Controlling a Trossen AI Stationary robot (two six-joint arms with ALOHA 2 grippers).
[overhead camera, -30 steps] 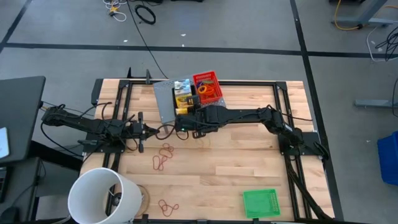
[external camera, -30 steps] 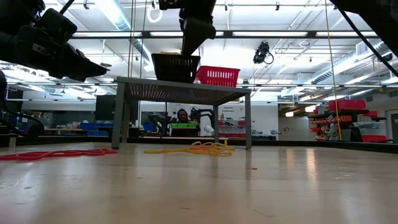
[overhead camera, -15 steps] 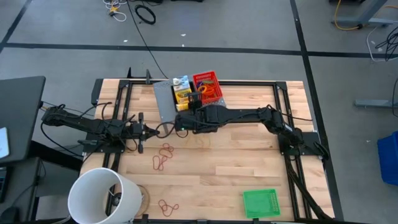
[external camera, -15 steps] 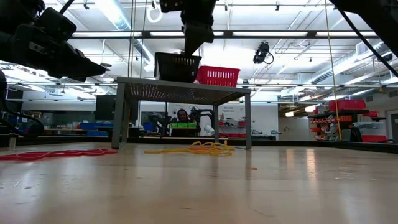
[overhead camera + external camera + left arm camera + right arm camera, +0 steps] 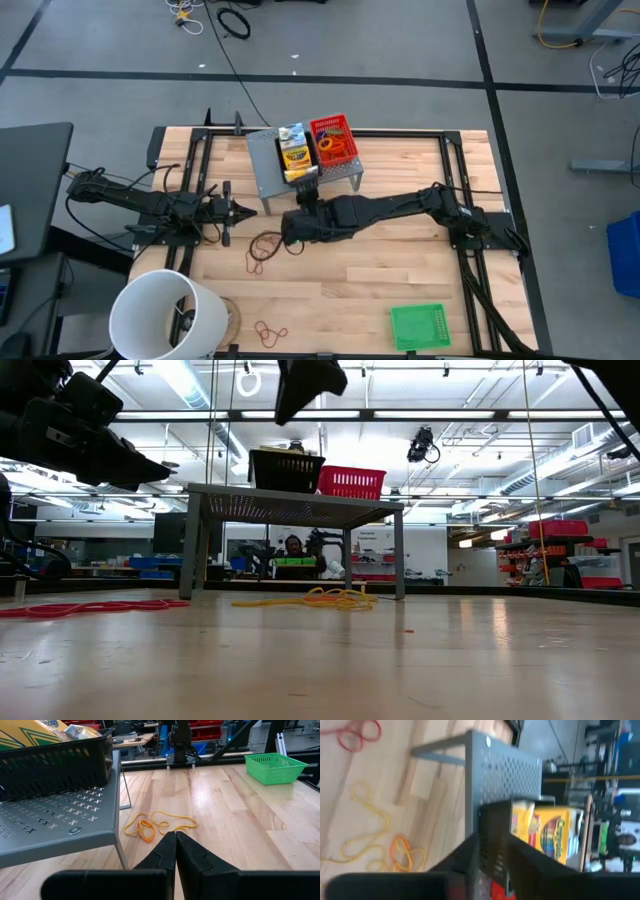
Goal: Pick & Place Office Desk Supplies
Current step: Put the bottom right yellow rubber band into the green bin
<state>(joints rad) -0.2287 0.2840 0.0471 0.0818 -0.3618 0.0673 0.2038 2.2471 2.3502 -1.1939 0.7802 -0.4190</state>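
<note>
While the crayon box (image 5: 294, 155) sits in the black tray (image 5: 297, 160) on the riser (image 5: 262, 165) at the surface's far edge, you still have rubber bands (image 5: 262, 247) loose mid-surface. Right pincer (image 5: 290, 228) hovers at the black tray's near edge, grip unclear; left pincer (image 5: 236, 210) closed, empty.

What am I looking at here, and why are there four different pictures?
This is a two-armed robot at a wooden table. One picture looks straight down, one sits at table height, and one rides on each wrist. On a grey metal riser stand a black tray with a crayon box and a red tray. A green tray and loose rubber bands lie on the wood, and a white bucket stands at one corner. The left end effector is shut and empty. The right end effector hovers at the black tray's near edge; I see nothing in it.
</note>
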